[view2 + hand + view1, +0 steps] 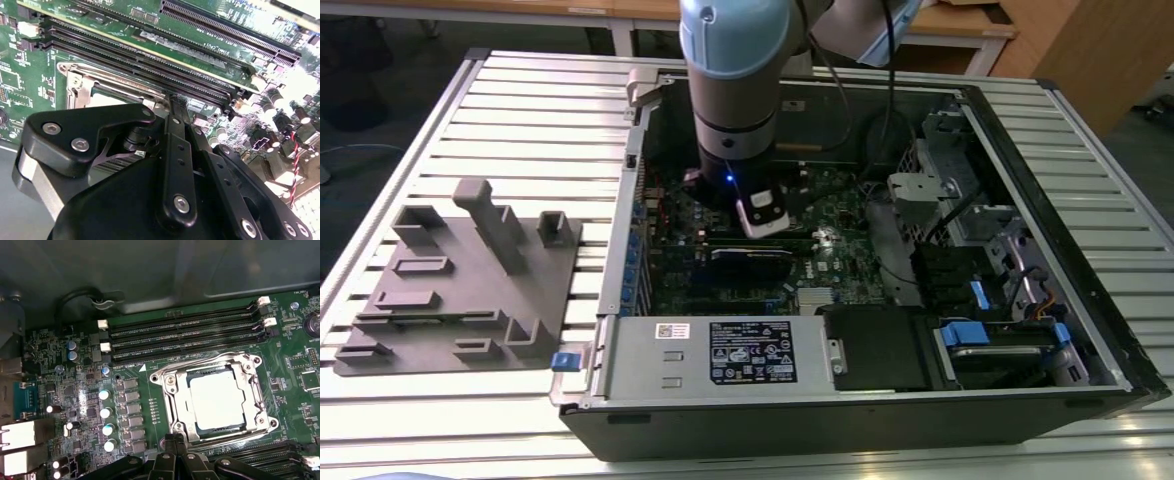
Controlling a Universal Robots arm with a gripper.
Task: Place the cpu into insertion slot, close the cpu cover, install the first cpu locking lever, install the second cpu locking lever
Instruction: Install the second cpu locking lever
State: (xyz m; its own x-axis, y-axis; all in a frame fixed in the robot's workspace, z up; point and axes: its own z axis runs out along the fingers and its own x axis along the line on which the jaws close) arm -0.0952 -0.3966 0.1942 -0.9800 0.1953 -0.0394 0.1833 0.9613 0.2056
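The cpu (216, 401), a pale silver square, lies flat in the insertion slot (156, 378) on the green motherboard (130, 405). The cpu cover (256, 390), a silver frame, lies down over the chip's edges, and the chip shows through its window. A thin metal lever (200, 362) runs along the socket's side towards the memory slots. My gripper (175, 440) is shut, with its black fingertips pressed together at the socket's opposite edge. In the second wrist view my gripper (173, 102) stands right at the cover (80, 82), hiding much of it. My arm (734, 100) reaches down into the case.
Long black memory slots (185, 335) lie beside the socket, with more (150, 65) nearby. Upright capacitors (105, 412) stand close by. The open computer case (1067, 250) walls in the board, with a power supply (720, 350) in front. A grey fixture (454, 280) lies at the exterior view's left.
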